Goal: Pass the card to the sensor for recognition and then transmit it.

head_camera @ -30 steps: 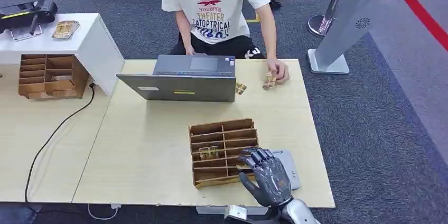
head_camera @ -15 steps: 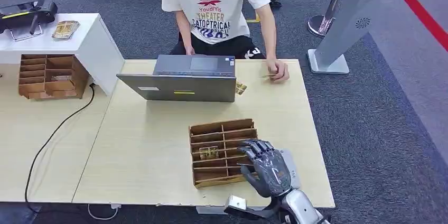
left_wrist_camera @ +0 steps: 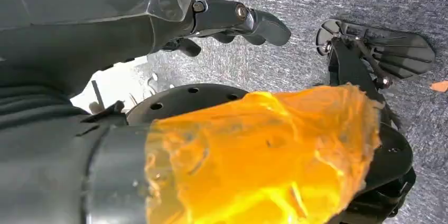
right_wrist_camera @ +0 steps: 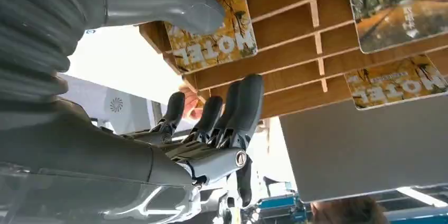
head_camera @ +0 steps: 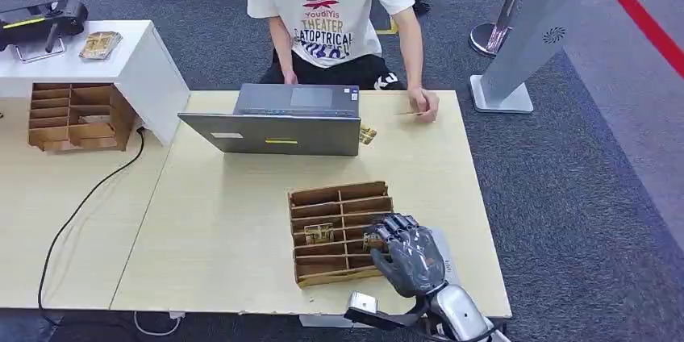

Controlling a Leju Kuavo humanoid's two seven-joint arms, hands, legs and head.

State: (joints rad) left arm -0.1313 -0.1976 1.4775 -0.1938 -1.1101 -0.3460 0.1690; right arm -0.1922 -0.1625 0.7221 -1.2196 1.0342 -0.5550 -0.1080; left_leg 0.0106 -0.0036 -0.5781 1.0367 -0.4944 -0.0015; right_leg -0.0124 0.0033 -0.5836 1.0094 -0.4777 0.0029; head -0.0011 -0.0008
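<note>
Right hand settles onto a card in the rack

The rack (head_camera: pixel 339 233) sits mid-table; over its right end the right hand (head_camera: pixel 409 252) still overlaps the sensor (head_camera: pixel 443 249), thumb and fingers closing round a card (right_wrist_camera: pixel 211 36), so pickup precedes scanning. Left hand (left_wrist_camera: pixel 232 20) hangs, fingers curled, empty.

Your right hand (head_camera: pixel 411 255) covers most of the grey sensor (head_camera: pixel 444 252) beside the wooden rack (head_camera: pixel 339 231), and the card (head_camera: pixel 373 242) at its fingertips is too small in the head view to tell whether it is pinched. Beside the laptop (head_camera: pixel 274 132) is the person's (head_camera: pixel 331 3) near hand. The person's head is cut off at the far edge.
</note>
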